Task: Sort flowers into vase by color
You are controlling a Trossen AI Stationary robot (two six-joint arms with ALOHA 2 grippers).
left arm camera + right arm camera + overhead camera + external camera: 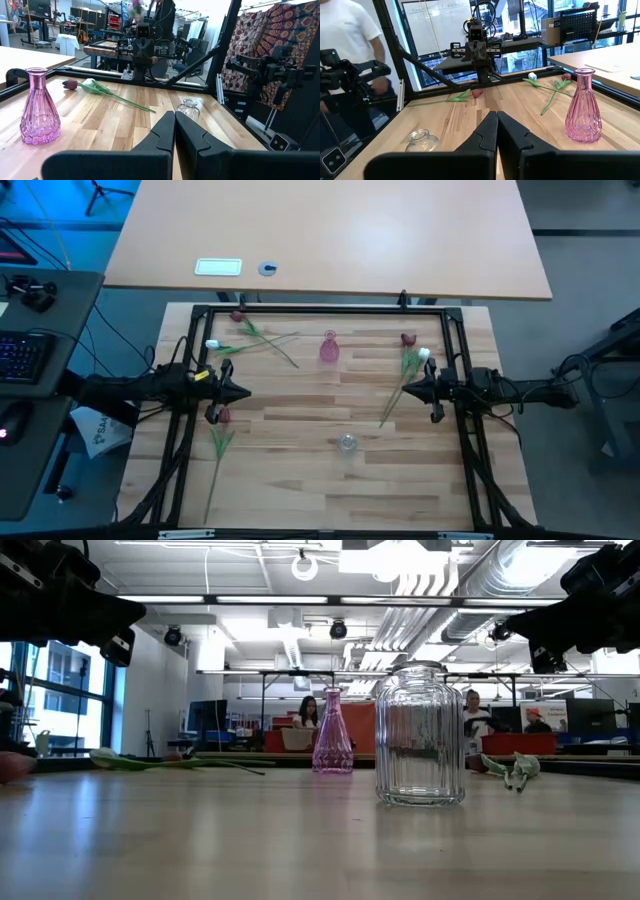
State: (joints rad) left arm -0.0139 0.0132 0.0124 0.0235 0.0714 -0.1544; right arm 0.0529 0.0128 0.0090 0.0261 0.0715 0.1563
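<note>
Several tulips lie flat on the wooden table. At the far left, a red one [237, 315] and a white one [212, 343] have crossing stems. Another red one [222, 415] lies at the near left. A red one [407, 338] and a white one [424, 354] lie together at the right. A pink glass vase [329, 348] stands at the far middle and a clear glass jar [347, 443] at the near middle. My left gripper [245, 392] and my right gripper [405, 391] are shut and empty, above the table, pointing at each other.
A black metal frame [320, 309] runs around the table's far edge and sides. A second, lighter table [330, 230] stands beyond it. A person in a white shirt [350, 30] stands beside the table. The middle of the wooden table between the two vases is bare.
</note>
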